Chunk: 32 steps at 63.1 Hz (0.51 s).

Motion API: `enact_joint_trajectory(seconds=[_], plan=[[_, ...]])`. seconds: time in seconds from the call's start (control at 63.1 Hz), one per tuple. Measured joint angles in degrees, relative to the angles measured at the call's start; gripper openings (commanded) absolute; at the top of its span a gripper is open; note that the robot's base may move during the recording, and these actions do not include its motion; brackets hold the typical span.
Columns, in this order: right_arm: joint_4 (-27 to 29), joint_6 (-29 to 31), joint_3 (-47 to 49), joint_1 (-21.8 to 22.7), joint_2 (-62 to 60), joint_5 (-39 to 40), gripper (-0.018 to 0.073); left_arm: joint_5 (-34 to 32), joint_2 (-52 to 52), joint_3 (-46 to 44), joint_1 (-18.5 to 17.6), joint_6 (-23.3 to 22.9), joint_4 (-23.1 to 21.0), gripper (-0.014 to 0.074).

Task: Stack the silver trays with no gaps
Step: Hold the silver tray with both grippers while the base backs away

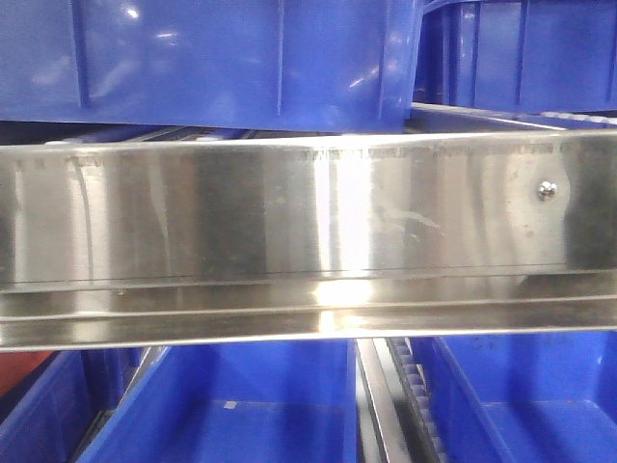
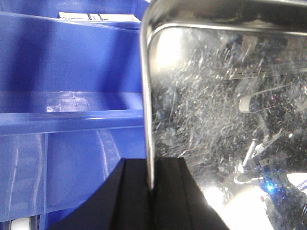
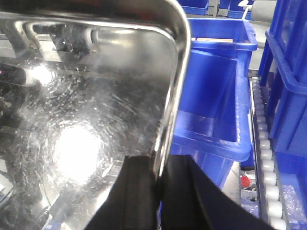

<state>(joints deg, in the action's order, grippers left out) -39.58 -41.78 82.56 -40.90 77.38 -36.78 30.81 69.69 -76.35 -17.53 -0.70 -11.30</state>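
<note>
Front view: we are facing a brushed steel shelf rail point(image 1: 289, 212) that is filling the middle band, with a screw point(image 1: 547, 190) sitting near its right end. Upper blue bins point(image 1: 222, 58) are standing above it and lower blue bins point(image 1: 251, 405) are lying open below.

Left wrist view: the left claw point(image 2: 150, 167) is pinching the rolled rim of a silver tray point(image 2: 216, 105), one black finger on each side. The tray is filling the right half, scratched and mirroring lights. A blue bin point(image 2: 72, 72) is sitting just beside it on the left, with a white label point(image 2: 96, 17) at its top.

Right wrist view: the right claw point(image 3: 160, 165) is pinching a silver tray point(image 3: 86, 120) by its rim below a rounded corner, with glare spots on the steel. We cannot tell if it is the same tray. An open bin point(image 3: 211, 96) is sitting to the right, and a roller track point(image 3: 269, 179) is running past it.
</note>
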Motion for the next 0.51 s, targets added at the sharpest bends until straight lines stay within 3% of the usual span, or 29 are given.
enact_joint_trajectory(seconds=[0.507], plan=[[0.0, 0.0, 0.0, 0.0, 0.0, 0.09, -0.0083, -0.05, 0.0, 0.0, 0.0, 0.0, 0.0, -0.0016]])
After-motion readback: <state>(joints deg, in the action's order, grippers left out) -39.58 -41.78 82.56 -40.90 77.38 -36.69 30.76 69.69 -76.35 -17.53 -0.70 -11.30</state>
